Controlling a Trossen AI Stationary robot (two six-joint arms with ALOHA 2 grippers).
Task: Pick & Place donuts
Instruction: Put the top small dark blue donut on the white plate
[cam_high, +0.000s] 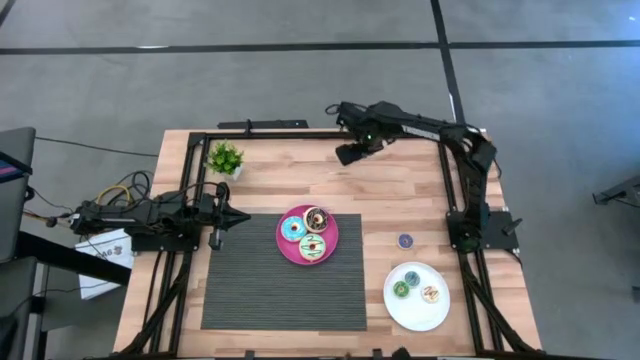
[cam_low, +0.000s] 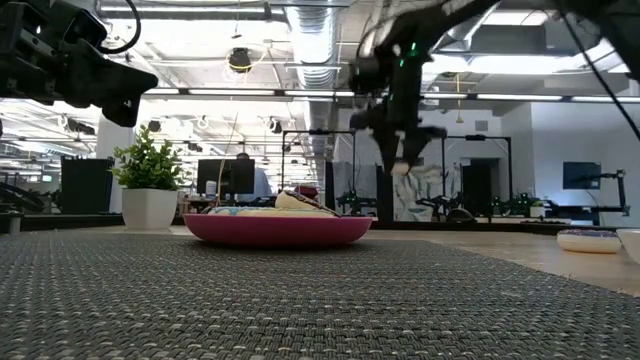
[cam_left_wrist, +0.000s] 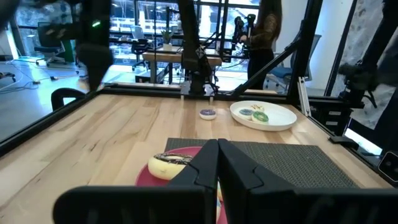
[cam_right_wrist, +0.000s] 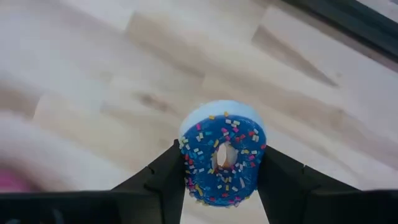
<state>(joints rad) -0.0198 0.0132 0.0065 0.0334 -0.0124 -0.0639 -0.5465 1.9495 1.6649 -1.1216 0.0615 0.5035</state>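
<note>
My right gripper (cam_high: 350, 153) hangs over the bare wood near the table's far edge, pointing down, shut on a blue-iced donut with sprinkles (cam_right_wrist: 222, 158). The pink plate (cam_high: 333, 243) on the mat carries three donuts: blue (cam_high: 292, 229), chocolate-brown (cam_high: 316, 217) and green (cam_high: 312, 247). The white plate (cam_high: 417, 315) at the near right holds three more donuts. A purple donut (cam_high: 405, 241) lies flat on the wood between the plates. My left gripper (cam_high: 240, 217) waits shut at the mat's left edge. My right gripper pinches the blue donut between its two fingers by opposite sides of the outer rim (cam_right_wrist: 186, 163). The fingers (cam_right_wrist: 273, 180) come from above, pointing down. The donut is held roughly flat with its iced face toward the wrist camera, lifted clear of the table.
A small potted plant (cam_high: 225, 158) stands at the far left corner. A dark ribbed mat (cam_high: 285, 290) covers the near middle. Bare wood lies between the mat and the far edge. A person stands in the room beyond the table.
</note>
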